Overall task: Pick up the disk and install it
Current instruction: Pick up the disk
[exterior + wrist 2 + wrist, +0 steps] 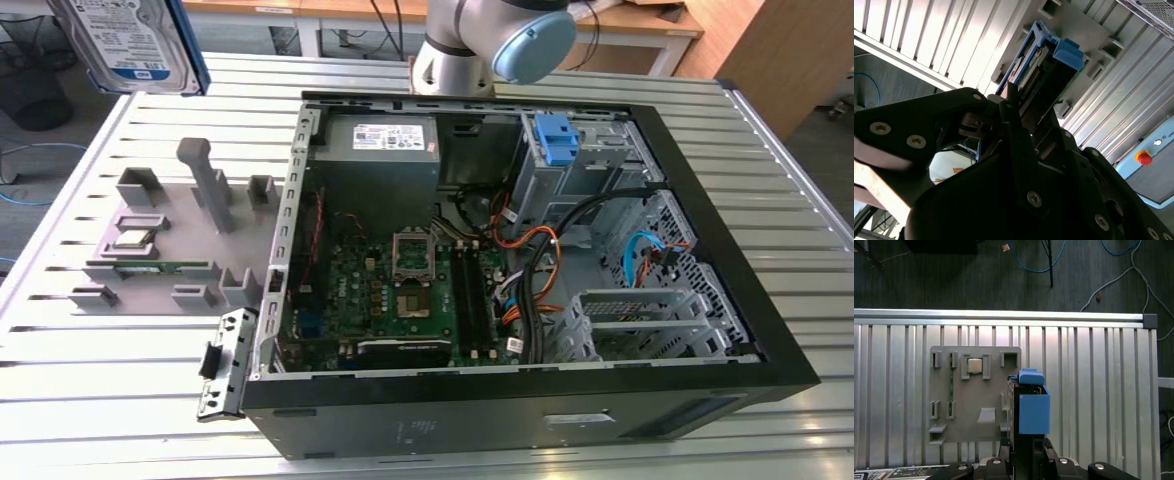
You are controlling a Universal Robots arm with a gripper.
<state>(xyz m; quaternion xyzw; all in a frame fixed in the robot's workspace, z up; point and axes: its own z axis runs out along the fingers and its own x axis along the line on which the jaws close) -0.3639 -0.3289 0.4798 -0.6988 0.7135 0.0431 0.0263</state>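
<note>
Slatted counter (pixel 107 400) carries open PC case (pixel 750 300) w/ grey fixture (pixel 180 240) just beside it. The disk (pixel 127 35) hangs in the air over the fixture's edge, off the counter & clear of its posts, prob. so it can be carried freely. Claw (pixel 1026 452) pinches the disk at one end.

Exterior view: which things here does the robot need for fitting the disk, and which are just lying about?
In the job: the disk, aloft, clamped in the gripper; probably the open computer case.

Lying about: the grey holder plate beside the case; the memory stick and chip on it; the lone blue bracket and power-supply box inside the case.
</note>
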